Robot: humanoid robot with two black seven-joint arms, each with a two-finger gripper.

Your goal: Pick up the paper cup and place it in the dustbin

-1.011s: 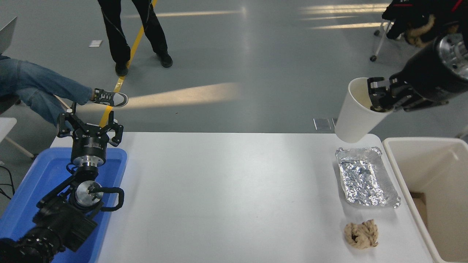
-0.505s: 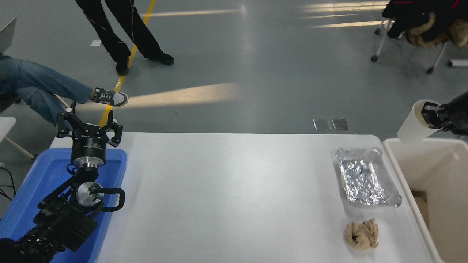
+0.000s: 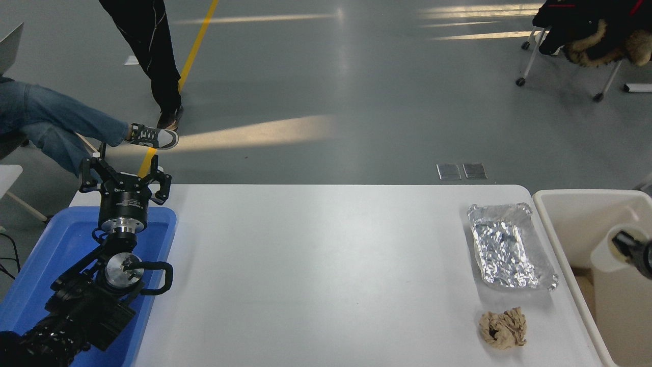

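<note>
The white paper cup [image 3: 604, 255] hangs inside the mouth of the cream-beige dustbin [image 3: 580, 195] at the table's right end. My right gripper [image 3: 623, 240] comes in from the right edge and is shut on the cup's rim, with one finger inside the cup; most of the gripper is cut off by the picture's edge. My left gripper [image 3: 125, 176] is parked at the lower left over the blue tray, fingers spread and empty.
A crinkled silver foil tray [image 3: 509, 250] lies beside the dustbin, and a crumpled brown paper wad [image 3: 503, 329] lies in front of it. A blue plastic tray [image 3: 61, 250] is at the left. A seated person's legs and a standing person are beyond the table.
My right gripper has carried the cup from above the foil tray to the right and down into the dustbin's mouth. The standing person has stepped to the left.
</note>
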